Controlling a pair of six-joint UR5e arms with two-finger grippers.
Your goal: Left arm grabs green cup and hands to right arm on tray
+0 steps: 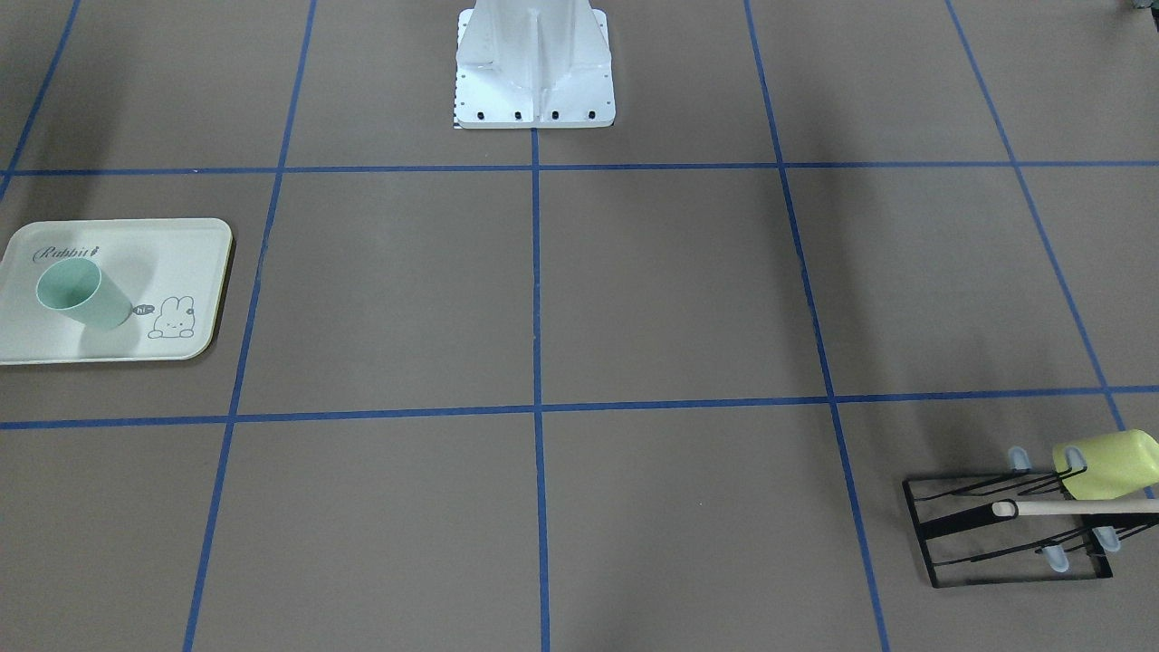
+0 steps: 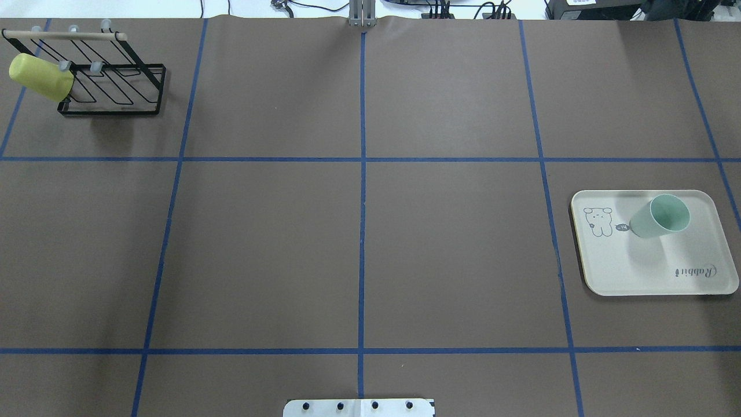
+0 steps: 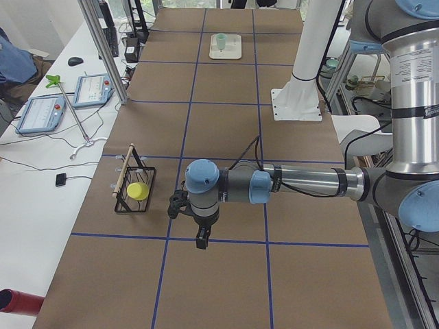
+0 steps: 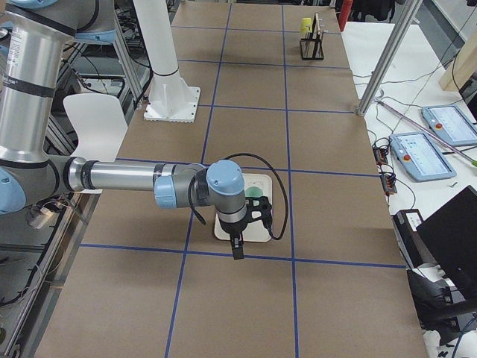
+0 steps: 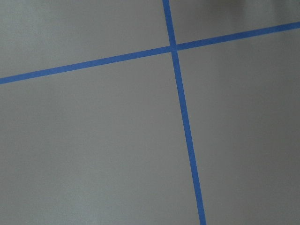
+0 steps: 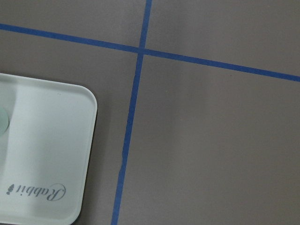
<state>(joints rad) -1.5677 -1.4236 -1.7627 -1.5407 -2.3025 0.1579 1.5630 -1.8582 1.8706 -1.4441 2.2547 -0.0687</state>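
Lighting's pretty flat and even, looks like diffuse ceiling light. The matte brown table [image 2: 260, 243] throws no glare. Shadows are all soft. There's a fuzzy one spilling off the green cup [image 2: 660, 216] onto the tray [image 2: 694, 284] and another beside the black rack [image 2: 116, 87], plus broad faint dark bands across the table in the front-facing view. The top strip of the overhead view is blown out white. Wrist views are slightly soft, the rest reasonably sharp.

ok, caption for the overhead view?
Green cup on the tray at right, yellow-green cup hung on the rack, far left.
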